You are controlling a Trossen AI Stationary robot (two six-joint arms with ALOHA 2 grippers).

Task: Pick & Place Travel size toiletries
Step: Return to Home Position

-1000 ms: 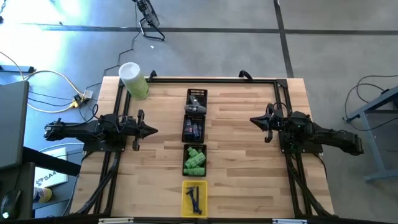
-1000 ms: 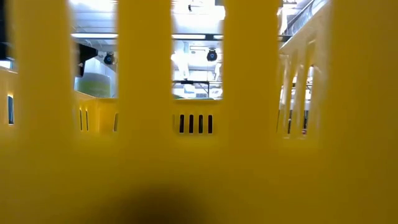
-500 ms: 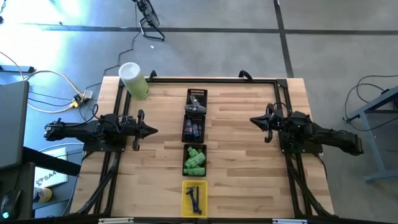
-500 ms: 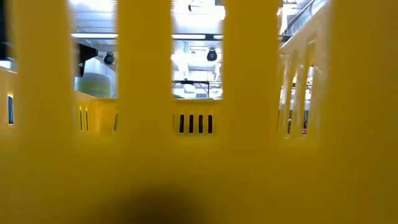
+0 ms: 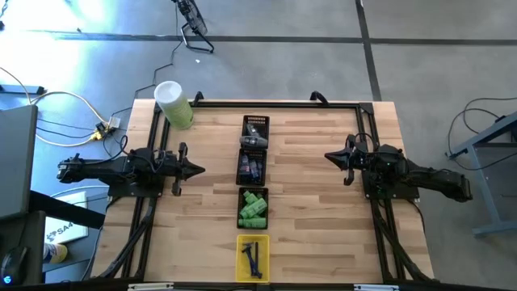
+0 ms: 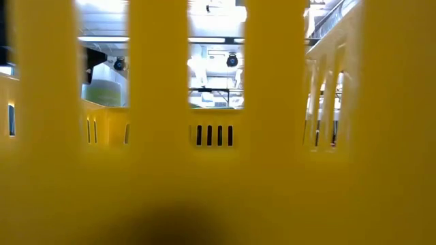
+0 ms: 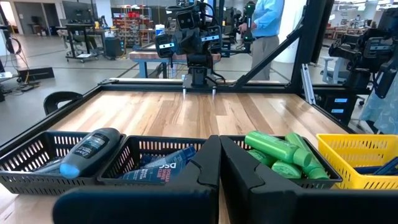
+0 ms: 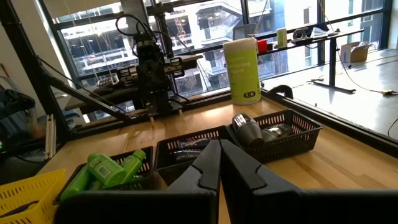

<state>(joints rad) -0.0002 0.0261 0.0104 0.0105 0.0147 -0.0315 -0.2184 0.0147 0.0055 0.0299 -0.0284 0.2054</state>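
Whereas the high view shows a sorted central column, with dark bottles [image 5: 255,129] in the top black bin [image 5: 245,121], tubes [image 5: 250,168] in the second bin [image 5: 240,171], green bottles [image 5: 254,208] in the third bin [image 5: 241,218] and dark sticks [image 5: 254,257] in the yellow bin [image 5: 240,242], the low view meets only that bin's slotted wall. Left gripper [image 5: 200,170] and right gripper [image 5: 327,156] sit mid-left and mid-right — wrist views show their fingers [image 7: 208,162] pressed together. Wooden table [image 5: 323,218]; workshop beyond, with a person [image 7: 264,18] standing.
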